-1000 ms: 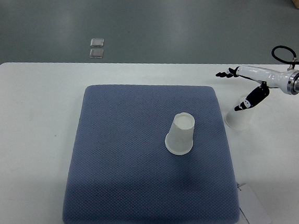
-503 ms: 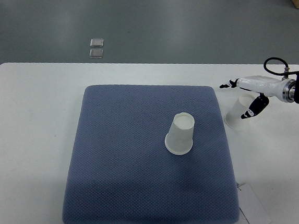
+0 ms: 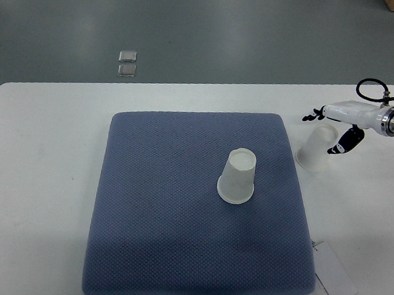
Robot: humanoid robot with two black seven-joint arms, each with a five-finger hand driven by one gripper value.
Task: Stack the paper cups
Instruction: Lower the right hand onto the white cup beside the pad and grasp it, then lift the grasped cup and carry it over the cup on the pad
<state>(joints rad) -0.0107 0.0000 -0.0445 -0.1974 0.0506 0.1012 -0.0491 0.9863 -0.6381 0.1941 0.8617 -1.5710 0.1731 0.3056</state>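
**Two inverted cups and the right hand on a white table**

Viewed from above, a white table [image 3: 36,175] carries a blue mat [image 3: 167,255] that covers its middle. Beyond the table's far edge, on the grey floor, lie two small clear squares [image 3: 127,63], one just behind the other.

Near the centre of the mat stands the first cup [image 3: 238,176], white, upside down, its narrow base uppermost and its wide rim resting on the fabric.

To the right, off the mat and just beside its right edge, the second cup [image 3: 316,149] sits on the bare table, also base-up and leaning slightly toward the upper right. The two cups are well apart and not stacked.

At the mat's lower right corner a white card [image 3: 334,273] lies flat on the table.

The right hand [image 3: 338,127] enters from the right edge on a white forearm with a black cable looped above the wrist. Its dark fingers [image 3: 314,115] are spread apart and grasp nothing; the thumb hangs just beside the second cup's upper right side, and whether it touches cannot be told.
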